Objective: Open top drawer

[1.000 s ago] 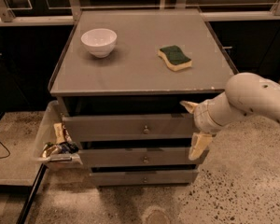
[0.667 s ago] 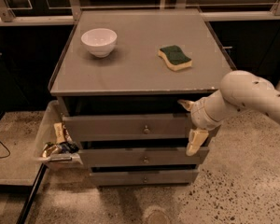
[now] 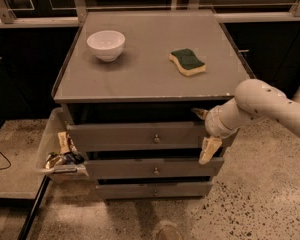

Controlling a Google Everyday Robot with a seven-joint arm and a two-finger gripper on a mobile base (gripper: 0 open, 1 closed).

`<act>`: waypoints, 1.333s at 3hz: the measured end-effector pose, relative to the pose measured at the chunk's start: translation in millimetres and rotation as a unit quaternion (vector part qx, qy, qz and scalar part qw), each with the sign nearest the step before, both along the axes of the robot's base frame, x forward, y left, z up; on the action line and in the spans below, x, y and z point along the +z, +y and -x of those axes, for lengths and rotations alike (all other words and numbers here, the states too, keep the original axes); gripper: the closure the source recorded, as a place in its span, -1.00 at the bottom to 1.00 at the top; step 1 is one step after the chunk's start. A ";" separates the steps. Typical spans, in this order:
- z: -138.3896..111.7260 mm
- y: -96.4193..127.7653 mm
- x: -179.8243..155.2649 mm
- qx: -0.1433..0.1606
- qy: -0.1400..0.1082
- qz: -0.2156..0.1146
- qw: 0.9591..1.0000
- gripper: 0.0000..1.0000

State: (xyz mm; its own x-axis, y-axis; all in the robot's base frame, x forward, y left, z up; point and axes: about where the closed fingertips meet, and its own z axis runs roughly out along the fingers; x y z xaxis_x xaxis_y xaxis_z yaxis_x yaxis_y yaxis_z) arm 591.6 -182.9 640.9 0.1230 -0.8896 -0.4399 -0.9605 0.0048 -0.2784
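The top drawer [image 3: 135, 136] is the widest grey drawer front under the cabinet's tabletop, with a small round knob [image 3: 156, 139] at its middle. It stands a little out from the cabinet, with a dark gap above it. My gripper [image 3: 205, 134] is at the right end of that drawer front, to the right of the knob and apart from it. One cream finger [image 3: 208, 150] hangs down over the drawer's right end and the other [image 3: 200, 113] sits near its upper right corner. The fingers stand wide apart with the drawer front's edge between them.
Two narrower drawers [image 3: 155, 169] sit below. A white bowl [image 3: 106, 44] and a yellow-green sponge [image 3: 188, 62] lie on the tabletop [image 3: 140, 79]. A clear bin [image 3: 52, 151] with snack packets hangs at the cabinet's left side. Speckled floor lies in front.
My gripper and arm have shifted a little left along the top drawer's right end. The drawer front looks unchanged.
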 end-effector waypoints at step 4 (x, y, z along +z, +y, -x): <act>-6.5 4.1 1.5 0.016 -0.002 -0.010 1.000 0.31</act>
